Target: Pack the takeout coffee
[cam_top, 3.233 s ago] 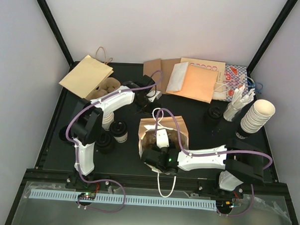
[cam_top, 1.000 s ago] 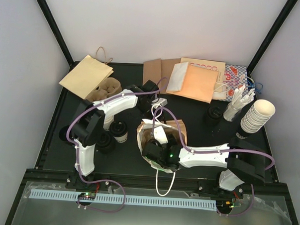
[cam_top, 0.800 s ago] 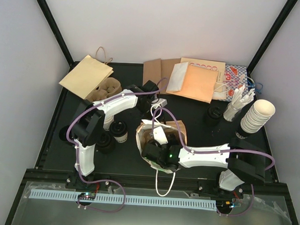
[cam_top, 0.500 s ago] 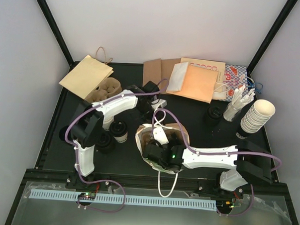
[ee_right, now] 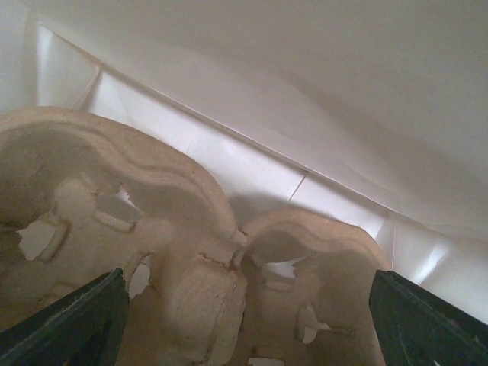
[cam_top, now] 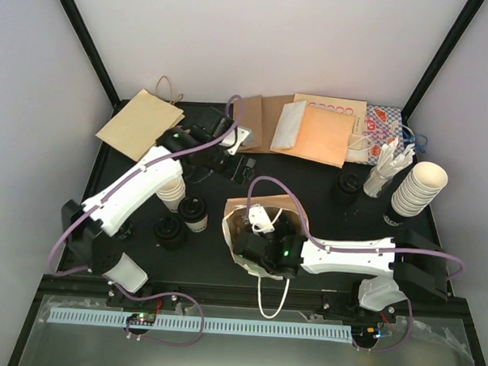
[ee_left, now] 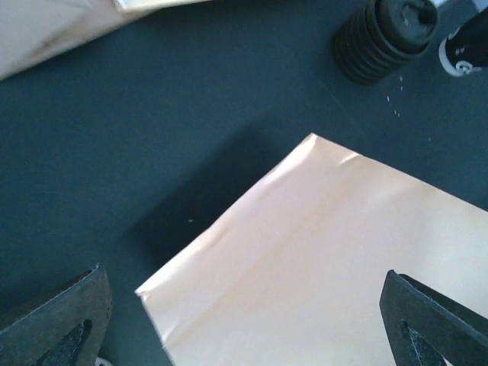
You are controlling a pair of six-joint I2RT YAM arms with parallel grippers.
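Two coffees stand upright on the bench (cam_top: pixel 196 262), the right cup (cam_top: pixel 196 214) just beside the left cup (cam_top: pixel 170 232), both left of the bag (cam_top: pixel 294 211). The left end effector (cam_top: pixel 238 162), jaws wide and empty, hovers farther back, so the cups lie near-left of it, on the nearer arm's side. The right end effector (cam_top: pixel 261 247), also wide and empty, sits inside the bag, where only its wrist view shows the carrier (ee_right: pixel 191 252), wells unfilled.
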